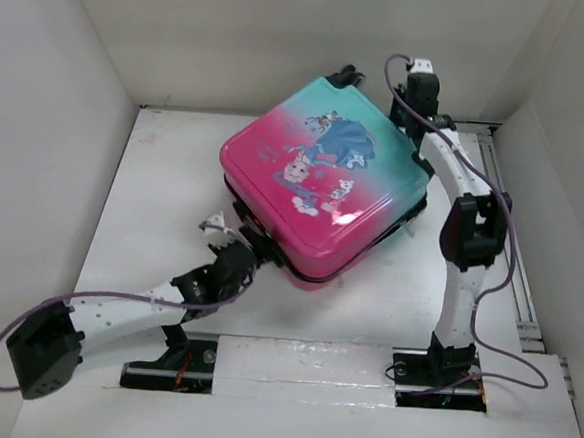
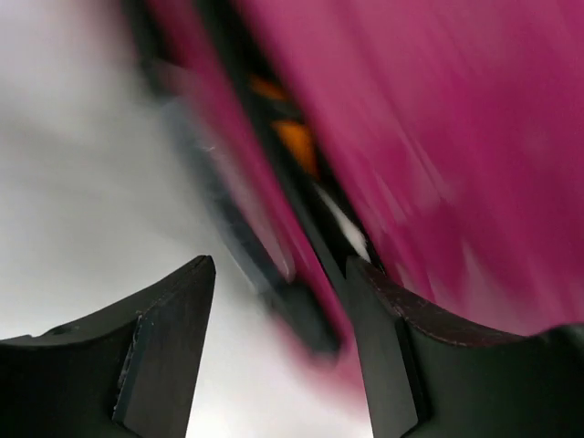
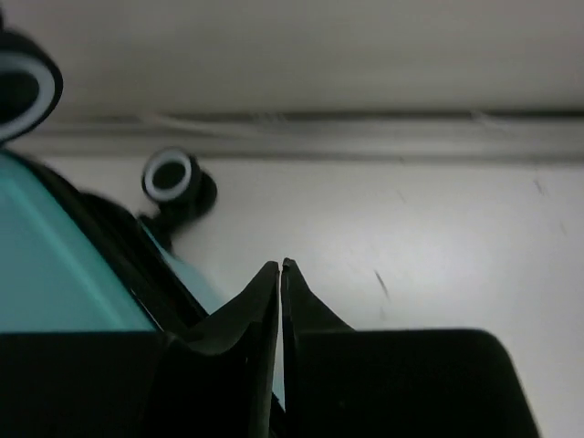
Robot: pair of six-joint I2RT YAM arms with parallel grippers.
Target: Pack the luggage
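my left hand (image 2: 278, 263) sits low at the near-left edge of the luggage (image 1: 320, 176), fingers spread open, and the blurred pink rim and dark seam run into the gap between them. the luggage lies flat, picture side up, mid-counter (image 1: 366, 304). at its far teal corner, near a black wheel (image 3: 171, 176), my right hand (image 3: 281, 265) is pinched closed on nothing.

Glossy hard plastic luggage (image 1: 325, 176) on a smooth matt white table (image 1: 158, 205)
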